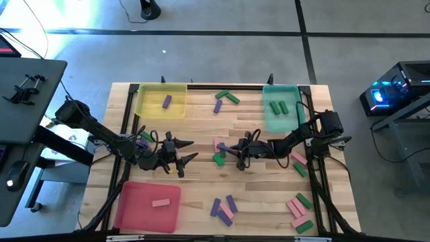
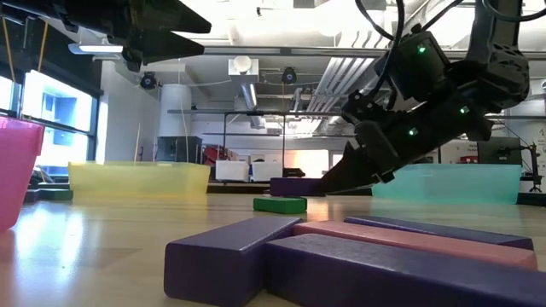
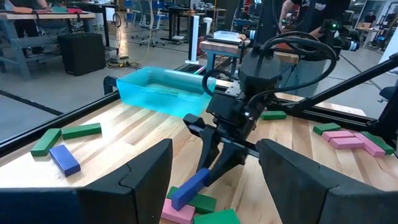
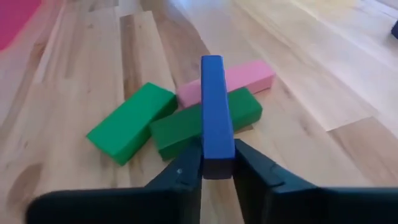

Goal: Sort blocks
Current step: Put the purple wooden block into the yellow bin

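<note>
Closest to your right wrist camera, a slim purple-blue rectangular block [image 4: 216, 115] stands pinched between the right gripper [image 4: 217, 165]'s two dark fingers, which are clamped on its end. Just beyond it, on the pale wooden slatted table [image 4: 298, 93], you see two green rectangular blocks [image 4: 130, 122] and one pink rectangular block [image 4: 239, 78] lying in a touching cluster, the held block's far end over them. From above, you find that right gripper [image 1: 236, 149] near the table's middle, beside the same pink-and-green cluster [image 1: 218, 152]. Your left gripper [image 1: 190, 151] hangs facing it, its fingers spread apart and holding nothing. The shallow yellow plastic tray [image 1: 149, 104] holds one purple block, the teal plastic tray [image 1: 269, 119] two green ones, and the red plastic tray [image 1: 134, 205] one pink one. More blocks lie loose: a purple-and-pink group [image 1: 224, 207] at the near edge, and pink and green ones [image 1: 299, 210] at the right corner.
</note>
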`<action>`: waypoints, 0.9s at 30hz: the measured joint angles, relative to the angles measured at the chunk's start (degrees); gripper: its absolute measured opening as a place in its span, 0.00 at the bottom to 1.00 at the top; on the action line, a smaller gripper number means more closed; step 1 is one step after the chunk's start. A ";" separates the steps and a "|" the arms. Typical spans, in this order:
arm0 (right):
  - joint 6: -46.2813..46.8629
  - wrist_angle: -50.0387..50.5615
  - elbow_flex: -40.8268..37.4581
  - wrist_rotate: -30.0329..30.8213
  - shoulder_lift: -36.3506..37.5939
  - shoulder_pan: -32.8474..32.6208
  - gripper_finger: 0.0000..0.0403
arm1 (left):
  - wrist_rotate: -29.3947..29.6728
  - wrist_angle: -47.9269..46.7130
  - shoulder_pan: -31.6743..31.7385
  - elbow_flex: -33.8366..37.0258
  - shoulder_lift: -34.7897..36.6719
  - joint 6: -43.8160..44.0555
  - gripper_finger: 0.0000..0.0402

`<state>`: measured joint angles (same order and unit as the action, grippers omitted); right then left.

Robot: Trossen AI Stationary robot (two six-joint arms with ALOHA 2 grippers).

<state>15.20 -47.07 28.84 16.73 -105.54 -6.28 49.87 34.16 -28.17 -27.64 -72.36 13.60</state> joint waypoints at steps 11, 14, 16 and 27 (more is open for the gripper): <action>-5.33 -15.44 0.02 -0.87 0.13 -3.23 0.10 | -7.88 2.26 3.13 0.00 -6.73 0.47 0.57; -7.78 -21.19 0.02 -3.23 0.15 -4.67 0.09 | -8.67 7.79 3.52 0.00 -10.36 -3.47 0.57; -8.60 -23.64 0.02 -4.74 0.15 -5.60 0.09 | -8.74 12.33 3.52 0.00 -12.53 -6.72 0.57; -10.73 -30.32 0.02 -6.28 0.17 -8.52 0.09 | -25.96 23.65 6.95 0.00 -17.48 -9.04 0.57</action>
<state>4.47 -77.39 28.86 10.45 -105.36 -14.80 23.91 57.81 -21.22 -27.64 -89.83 4.56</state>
